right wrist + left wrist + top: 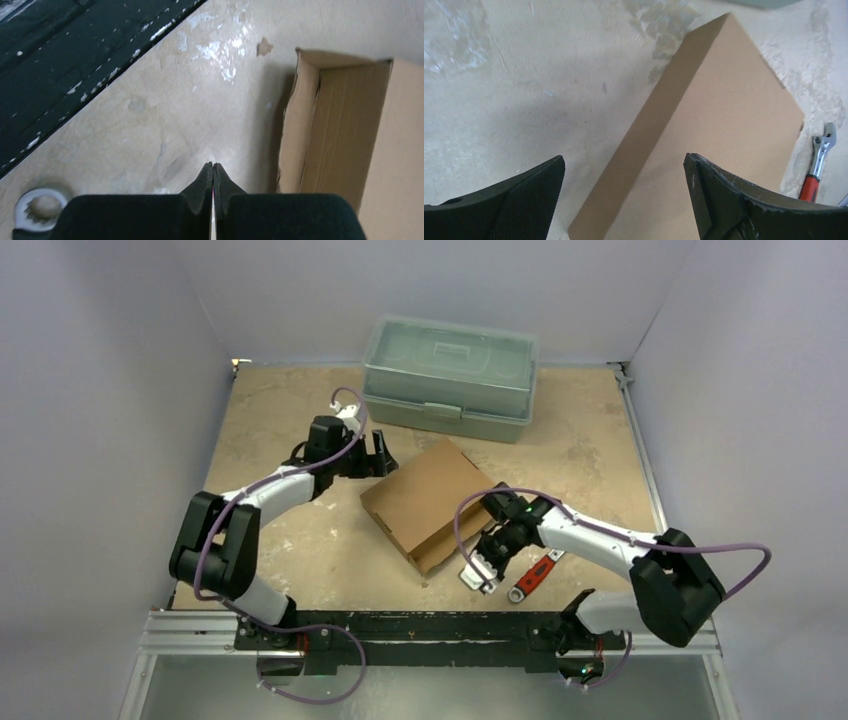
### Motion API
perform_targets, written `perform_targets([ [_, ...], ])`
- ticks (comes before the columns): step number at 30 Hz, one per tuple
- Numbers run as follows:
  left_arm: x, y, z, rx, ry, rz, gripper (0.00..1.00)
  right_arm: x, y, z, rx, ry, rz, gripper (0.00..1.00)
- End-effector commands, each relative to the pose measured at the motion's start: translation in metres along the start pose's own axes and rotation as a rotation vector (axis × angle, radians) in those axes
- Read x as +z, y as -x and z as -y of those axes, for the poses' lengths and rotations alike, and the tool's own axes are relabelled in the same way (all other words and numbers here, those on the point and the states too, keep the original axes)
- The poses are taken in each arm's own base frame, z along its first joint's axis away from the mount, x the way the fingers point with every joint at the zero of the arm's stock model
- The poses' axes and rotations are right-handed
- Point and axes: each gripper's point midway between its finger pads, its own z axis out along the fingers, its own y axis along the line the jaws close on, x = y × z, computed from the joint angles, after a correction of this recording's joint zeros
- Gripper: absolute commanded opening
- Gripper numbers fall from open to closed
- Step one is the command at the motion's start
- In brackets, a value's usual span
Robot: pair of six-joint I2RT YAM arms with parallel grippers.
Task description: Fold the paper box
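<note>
paper box [428, 502] | plain brown cardboard | shallow, lid down, one side still open | lying flat

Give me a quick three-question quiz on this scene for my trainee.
1. True or false: the left gripper is shut on the brown corrugated cardboard box.
2. The right gripper is: A) wide open, B) shut beside the box, C) shut on the box.
3. Fill in: the red-handled metal wrench lies on the box's ___ arm side.
Key: 1 false, it stands open; 2 B; 3 right.
</note>
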Motion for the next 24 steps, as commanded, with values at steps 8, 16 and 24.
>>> perform_targets([
  [8, 0.021, -0.035, -0.011, -0.077, -0.011, -0.107, 0.83, 0.049, 0.015, 0.056, -0.073, -0.159, -0.204, 0.0],
  [16, 0.019, -0.064, -0.01, -0.119, -0.03, -0.15, 0.71, 0.029, 0.027, 0.119, -0.014, -0.534, -0.253, 0.0],
  [24, 0.019, -0.108, 0.005, -0.149, -0.069, -0.201, 0.65, 0.022, 0.03, 0.135, 0.1, -0.629, -0.213, 0.0],
])
